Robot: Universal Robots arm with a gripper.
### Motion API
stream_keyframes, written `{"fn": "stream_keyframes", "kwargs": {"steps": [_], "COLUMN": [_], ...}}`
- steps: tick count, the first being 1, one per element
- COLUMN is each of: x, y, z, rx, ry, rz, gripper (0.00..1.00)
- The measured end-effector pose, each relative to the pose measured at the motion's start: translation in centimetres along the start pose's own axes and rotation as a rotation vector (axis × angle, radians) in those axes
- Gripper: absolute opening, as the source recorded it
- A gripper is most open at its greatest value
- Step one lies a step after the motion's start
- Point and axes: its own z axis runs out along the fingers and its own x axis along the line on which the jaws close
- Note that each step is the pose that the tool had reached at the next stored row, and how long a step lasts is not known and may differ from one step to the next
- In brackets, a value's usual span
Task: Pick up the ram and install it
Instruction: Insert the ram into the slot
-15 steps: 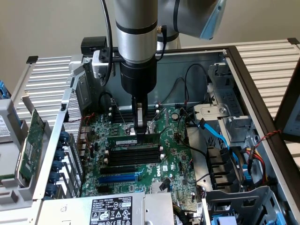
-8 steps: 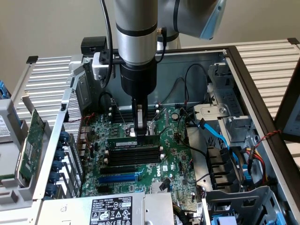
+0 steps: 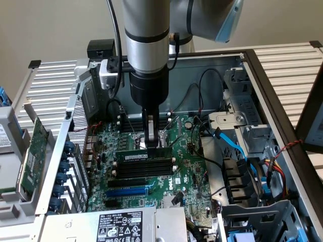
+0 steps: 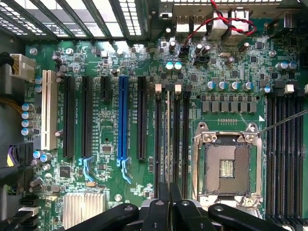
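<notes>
We judge the ram (image 3: 134, 157) light, stiff and fragile, best pinched along its top edge, where our gripper (image 3: 151, 145) clamps it.

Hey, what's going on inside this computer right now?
A robot arm is reaching down into an open computer case to fit memory on the motherboard. Its gripper is shut on the top edge of the ram, a thin green stick with a white label. The ram stands upright along one of the black memory slots, on the side away from the blue slot. Whether it is clicked fully home cannot be told.
</notes>
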Motion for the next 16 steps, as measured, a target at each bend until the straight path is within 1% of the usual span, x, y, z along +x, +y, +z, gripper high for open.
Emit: {"fn": "stream_keyframes", "kwargs": {"steps": [7, 16], "x": [0.02, 0.30], "y": [0.00, 0.02], "z": [0.37, 0.60], "rx": [0.0000, 0.0001], "ry": [0.0002, 0.0000], "rz": [-0.001, -0.002], "gripper": [0.12, 0.12]}}
